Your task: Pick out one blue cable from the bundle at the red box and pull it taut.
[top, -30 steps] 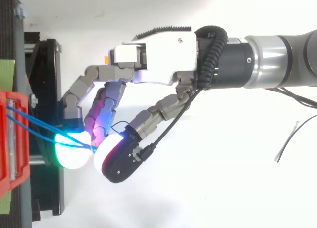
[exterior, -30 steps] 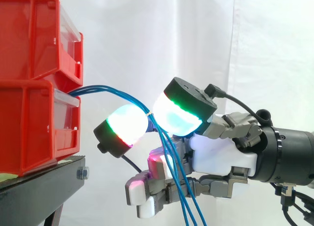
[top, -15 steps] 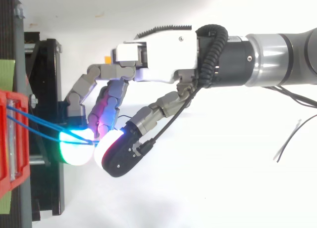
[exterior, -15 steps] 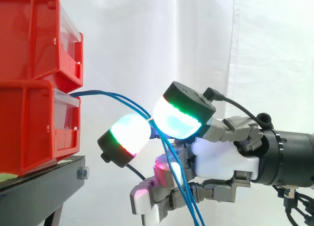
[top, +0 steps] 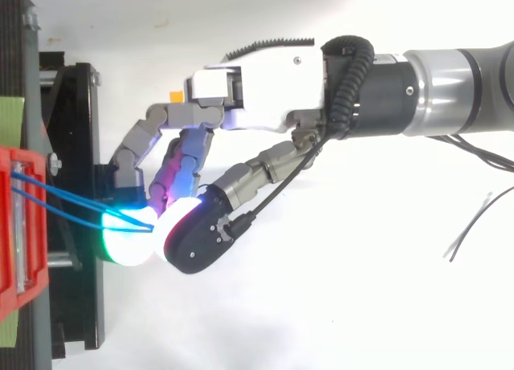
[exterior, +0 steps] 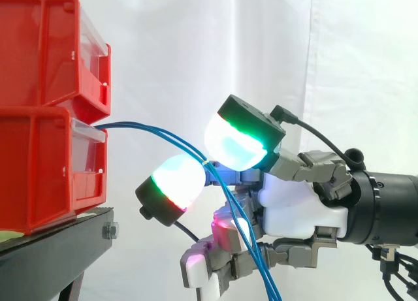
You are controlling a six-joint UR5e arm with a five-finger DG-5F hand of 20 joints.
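Hand [top: 265, 89] has blue cables [exterior: 171, 140] between open pads [exterior: 177, 178], just off red box [exterior: 46, 177] front edge. Risk: two cables caught, not one; rounded pads may slip under pull.

No writing, label, number or sign can be read anywhere: not on the red bins [exterior: 39, 170], the black stand [exterior: 59, 247], the blue cables [exterior: 157, 132] or the robot hand [exterior: 300, 206].

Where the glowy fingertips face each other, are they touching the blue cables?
Not both. In the side view the blue cables run between the hand's glowing pads, close by the lower one, with a gap to the upper one.
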